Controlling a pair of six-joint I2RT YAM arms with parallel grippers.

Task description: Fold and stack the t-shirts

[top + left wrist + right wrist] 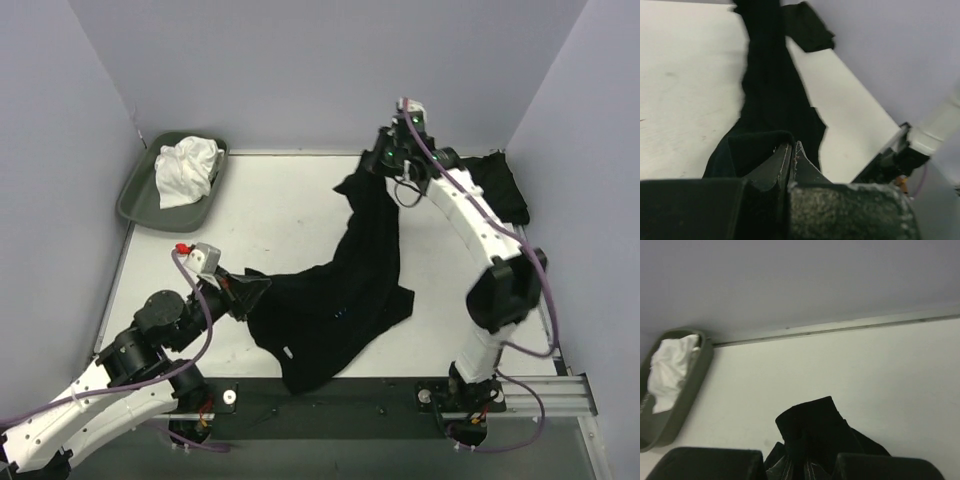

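A black t-shirt (340,290) hangs stretched between my two grippers, its lower part draped on the white table. My left gripper (250,290) is shut on the shirt's left edge, low over the table's front left. In the left wrist view its jaws (792,147) are pressed together on a fold of the black cloth (770,90). My right gripper (372,172) is raised at the back centre, shut on the shirt's far end. The right wrist view shows black cloth (812,430) bunched up out of that gripper (812,471). A second black t-shirt (500,185) lies at the back right.
A shallow grey-green tray (135,200) holding a crumpled white cloth (185,170) stands at the back left corner. Lilac walls close in the table on three sides. A metal rail (540,395) runs along the near edge by the right arm's base.
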